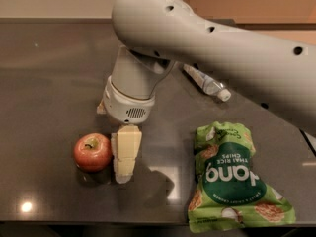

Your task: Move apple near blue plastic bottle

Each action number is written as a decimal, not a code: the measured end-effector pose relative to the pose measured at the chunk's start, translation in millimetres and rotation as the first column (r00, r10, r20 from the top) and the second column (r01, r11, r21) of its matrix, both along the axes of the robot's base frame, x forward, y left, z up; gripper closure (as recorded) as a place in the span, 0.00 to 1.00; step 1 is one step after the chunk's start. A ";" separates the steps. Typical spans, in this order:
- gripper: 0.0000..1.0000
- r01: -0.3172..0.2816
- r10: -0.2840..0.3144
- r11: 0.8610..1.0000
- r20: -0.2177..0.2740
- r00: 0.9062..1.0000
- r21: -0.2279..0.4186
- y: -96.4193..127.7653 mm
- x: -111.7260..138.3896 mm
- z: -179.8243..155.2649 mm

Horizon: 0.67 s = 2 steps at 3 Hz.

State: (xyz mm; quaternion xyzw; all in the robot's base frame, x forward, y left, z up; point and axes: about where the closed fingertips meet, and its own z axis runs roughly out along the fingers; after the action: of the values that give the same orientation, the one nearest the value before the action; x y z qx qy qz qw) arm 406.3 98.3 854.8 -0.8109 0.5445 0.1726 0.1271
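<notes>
The red apple (92, 152) with a yellowish patch around its stem sits on the dark table at the front left. My gripper (125, 156) hangs down from the grey wrist and sits right beside the apple's right side, low over the table. The blue plastic bottle (206, 82) lies on its side at the back right, its white cap pointing right. My arm covers much of it. The apple is well apart from the bottle, to its front left.
A green chips bag (236, 182) lies flat at the front right. My big grey arm (212, 43) crosses the upper right of the view. The dark table (44, 73) ends at its front edge along the bottom of the view.
</notes>
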 end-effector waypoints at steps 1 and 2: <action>0.00 -0.034 0.035 0.999 -0.019 0.999 0.017 18.9 -6.9 0.3; 0.17 -0.056 0.056 0.998 -0.018 0.998 0.020 29.6 -5.1 -0.9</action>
State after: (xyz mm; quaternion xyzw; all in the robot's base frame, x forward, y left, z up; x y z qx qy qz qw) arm 401.2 127.8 853.9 -0.8229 0.5211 0.1891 0.1249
